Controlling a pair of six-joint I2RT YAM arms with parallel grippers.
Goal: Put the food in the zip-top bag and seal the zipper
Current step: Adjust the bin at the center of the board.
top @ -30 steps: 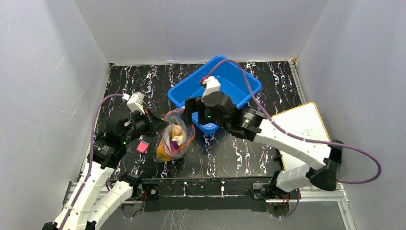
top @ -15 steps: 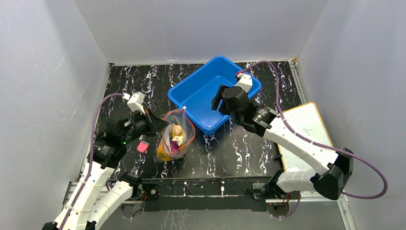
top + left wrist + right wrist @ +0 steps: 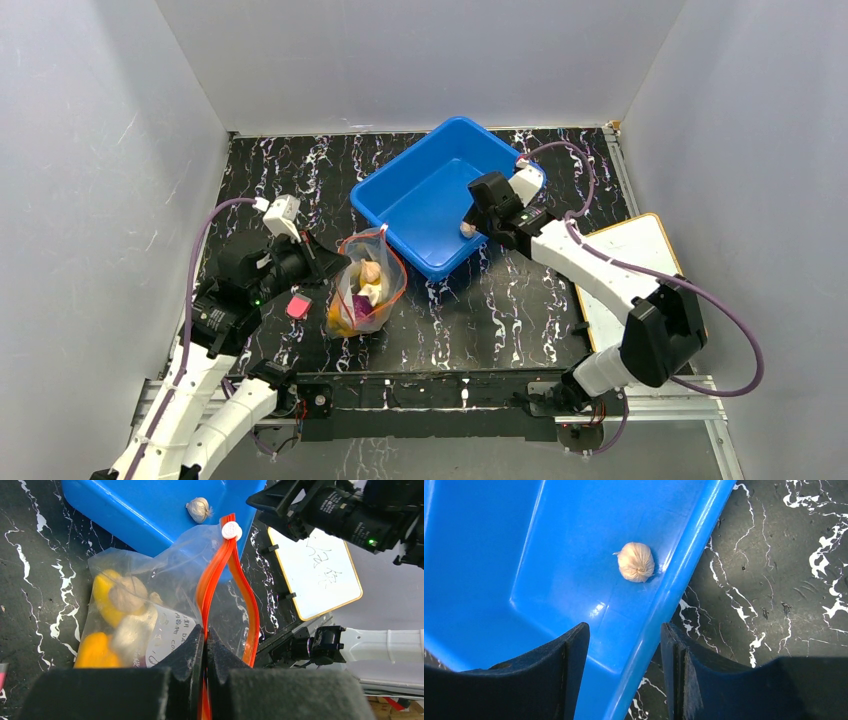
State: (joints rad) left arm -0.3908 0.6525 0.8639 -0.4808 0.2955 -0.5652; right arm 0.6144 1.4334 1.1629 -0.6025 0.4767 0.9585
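A clear, crinkly zip-top bag [image 3: 365, 290] is seen standing on the black, white-veined table [image 3: 500, 310], just beside the near-left corner of the blue bin [image 3: 430, 190]. Toy food is held inside it: a yellow oval piece [image 3: 102, 592], an orange lump [image 3: 95, 650], rounded beige bits [image 3: 127, 592] and a purple piece [image 3: 362, 300] low in the pouch. The red-orange zipper [image 3: 220, 580] is shown parted along most of its length, with a round white slider [image 3: 231, 530] at its far end. The strip is pinched at its near end by the left gripper [image 3: 205, 645], whose dark padded fingers are pressed together on it. The bin is of smooth, glossy plastic with rounded corners, and one item is left in it, a pale beige, ridged, bulb-shaped piece [image 3: 636, 561] lying against the inside of the near-right wall. The right gripper [image 3: 624, 645] is held over that wall with its fingers apart and nothing between them but the bin's edge; whether the plastic is touched cannot be told. A small pink block [image 3: 297, 305] lies on the table left of the bag, and a wood-framed whiteboard [image 3: 630, 265] lies at the right. Compared with a second ago, the right arm has been swung away from the bag's mouth to the bin's right side, while the bag and the left arm have been kept in place.
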